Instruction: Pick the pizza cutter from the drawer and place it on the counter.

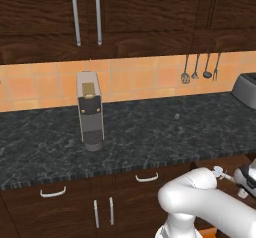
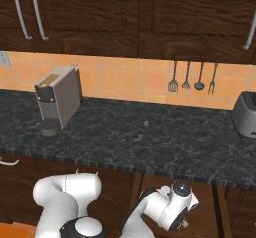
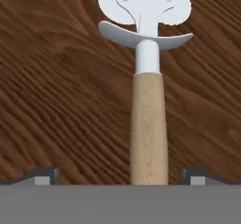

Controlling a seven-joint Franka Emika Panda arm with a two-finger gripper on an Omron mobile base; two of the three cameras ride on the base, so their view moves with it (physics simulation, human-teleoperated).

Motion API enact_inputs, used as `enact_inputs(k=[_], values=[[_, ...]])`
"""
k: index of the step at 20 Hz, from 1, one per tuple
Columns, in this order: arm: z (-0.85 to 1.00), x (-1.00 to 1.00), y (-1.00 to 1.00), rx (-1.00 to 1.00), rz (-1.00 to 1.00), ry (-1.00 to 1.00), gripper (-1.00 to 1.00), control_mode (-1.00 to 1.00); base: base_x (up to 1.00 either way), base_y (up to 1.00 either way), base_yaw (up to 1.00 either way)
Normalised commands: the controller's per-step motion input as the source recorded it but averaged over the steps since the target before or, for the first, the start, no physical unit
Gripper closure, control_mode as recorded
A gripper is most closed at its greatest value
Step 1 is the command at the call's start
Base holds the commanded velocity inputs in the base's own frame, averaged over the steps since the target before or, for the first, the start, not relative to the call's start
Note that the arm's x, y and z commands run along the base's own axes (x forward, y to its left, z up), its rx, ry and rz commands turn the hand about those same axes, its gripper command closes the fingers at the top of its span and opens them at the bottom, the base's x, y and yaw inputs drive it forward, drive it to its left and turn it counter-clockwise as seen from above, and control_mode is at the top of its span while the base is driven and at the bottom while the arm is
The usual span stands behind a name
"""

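The black-grey marbled bench [image 1: 150,132] runs the full width of both base views, with the orange tiled wall [image 1: 130,79] behind it and dark wood upper cabinets [image 1: 125,17] above. Below its thick edge sit lower cabinets [image 1: 100,202] of the same dark grain. A grey coffee machine [image 1: 90,109] stands upright on the bench toward the left, and a grey toaster [image 2: 246,113] rests at the far right end. Four dark slim utensils [image 2: 192,77] hang in a row on the tiles, left of the toaster. The white arm [image 2: 165,207] bends down in front of the lower cabinets, below the bench edge. In the hand view, the drawer [image 3: 56,86] shows as a wood-grained floor, and the pizza cutter [image 3: 148,119] lies on it, its tan handle running up the middle of the view to a white collar, a curved guard and two round wheels side by side at the top. The tool [image 3: 122,173] is spread wide, one dark fingertip either side of the handle's near end and both well clear of it.
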Motion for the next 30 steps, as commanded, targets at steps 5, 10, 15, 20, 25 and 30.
enact_inputs(k=[5, 10, 15, 20, 25, 30], values=[[-0.32, 0.0, 0.03, 0.0, 0.07, 0.0, 1.0, -1.0, 0.0, 0.0, 0.0], [-0.2, 0.0, 0.05, 0.0, 0.02, 0.0, 1.0, -1.0, 0.0, 0.0, 0.0], [0.0, 0.0, 0.02, 0.0, 0.02, 0.0, 1.0, -1.0, 0.0, 0.0, 0.0], [0.8, -0.2, -0.11, 0.0, -0.05, 0.0, 1.0, -1.0, 0.0, 0.0, 0.0], [0.59, -0.78, -0.03, -0.09, -0.06, 0.11, 1.0, -1.0, 0.0, 0.0, 0.0], [0.65, -0.73, -0.04, -0.11, -0.08, 0.12, 1.0, -1.0, 0.0, 0.0, 0.0]])
